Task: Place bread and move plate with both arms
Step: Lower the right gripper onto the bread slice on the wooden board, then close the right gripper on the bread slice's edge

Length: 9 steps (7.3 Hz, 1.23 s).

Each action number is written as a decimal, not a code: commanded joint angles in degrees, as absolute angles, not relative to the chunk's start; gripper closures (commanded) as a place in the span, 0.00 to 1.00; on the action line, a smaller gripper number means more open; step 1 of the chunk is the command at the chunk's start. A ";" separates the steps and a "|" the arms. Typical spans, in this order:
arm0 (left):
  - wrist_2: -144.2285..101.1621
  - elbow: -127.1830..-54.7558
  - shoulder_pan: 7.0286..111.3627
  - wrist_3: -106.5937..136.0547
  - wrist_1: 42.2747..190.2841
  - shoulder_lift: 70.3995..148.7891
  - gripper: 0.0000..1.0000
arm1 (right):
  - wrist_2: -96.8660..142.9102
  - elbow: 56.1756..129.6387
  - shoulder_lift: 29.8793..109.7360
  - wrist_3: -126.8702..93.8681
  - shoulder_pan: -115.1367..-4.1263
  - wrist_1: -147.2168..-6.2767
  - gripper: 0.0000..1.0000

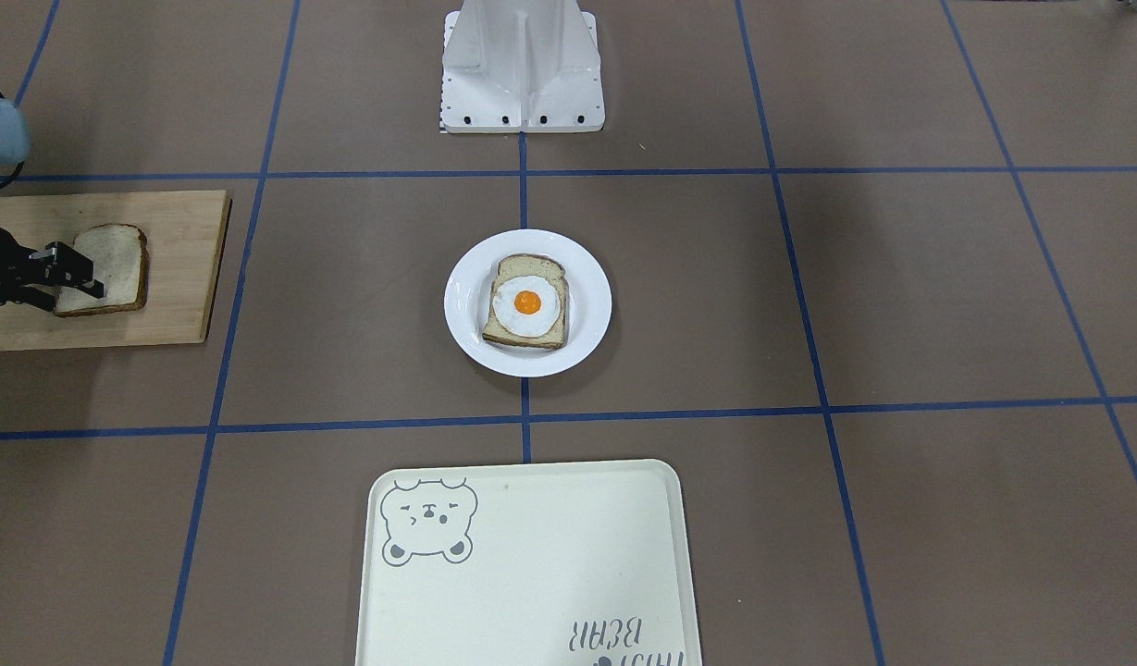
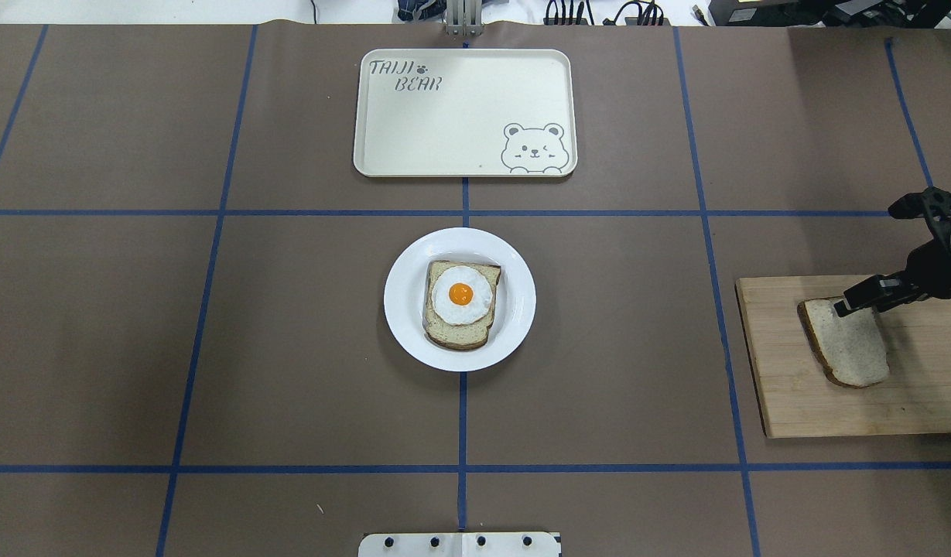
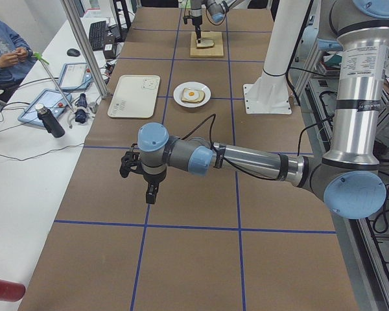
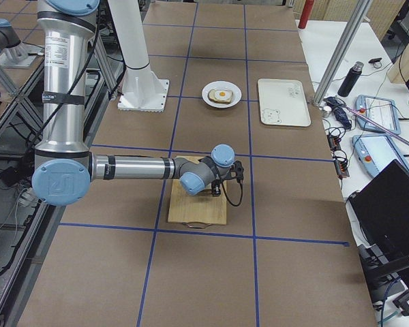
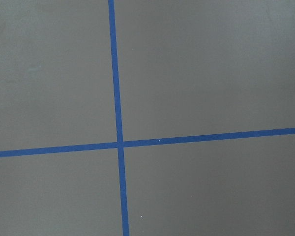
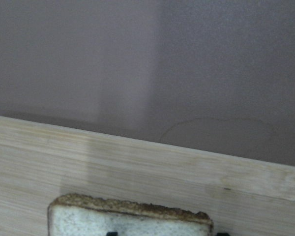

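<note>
The plain bread (image 1: 115, 264) lies on a wooden cutting board (image 1: 184, 277), at the right edge of the overhead view (image 2: 850, 344). My right gripper (image 1: 80, 276) comes in low from the side, and its fingers are closing around the slice's near edge. The right wrist view shows the crust (image 6: 130, 206) right at the fingertips. The white plate (image 1: 462, 310) sits at the table's centre and holds a bread slice with a fried egg (image 1: 527, 303). My left gripper (image 3: 149, 193) hangs over bare table far from the plate; it is open.
A cream tray with a bear drawing (image 2: 460, 116) lies beyond the plate, on the far side from the robot. The robot's white base (image 1: 522, 69) stands on the near side. Blue tape lines (image 5: 119, 143) grid the brown table.
</note>
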State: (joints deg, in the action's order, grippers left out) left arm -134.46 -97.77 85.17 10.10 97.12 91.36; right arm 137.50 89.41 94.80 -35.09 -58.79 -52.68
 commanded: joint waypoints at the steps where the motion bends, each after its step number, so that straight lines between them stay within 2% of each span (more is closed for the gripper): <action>1: -134.47 -97.82 85.17 10.11 97.12 91.32 0.01 | 137.64 89.56 95.44 -34.98 -58.62 -51.60 1.00; 9: -134.74 -97.56 85.17 10.20 97.12 91.14 0.01 | 142.82 90.79 93.78 -44.12 -59.23 -51.77 1.00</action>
State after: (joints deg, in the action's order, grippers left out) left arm -134.74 -97.62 85.17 10.19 97.12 91.16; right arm 142.26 90.49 93.76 -43.88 -58.88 -51.84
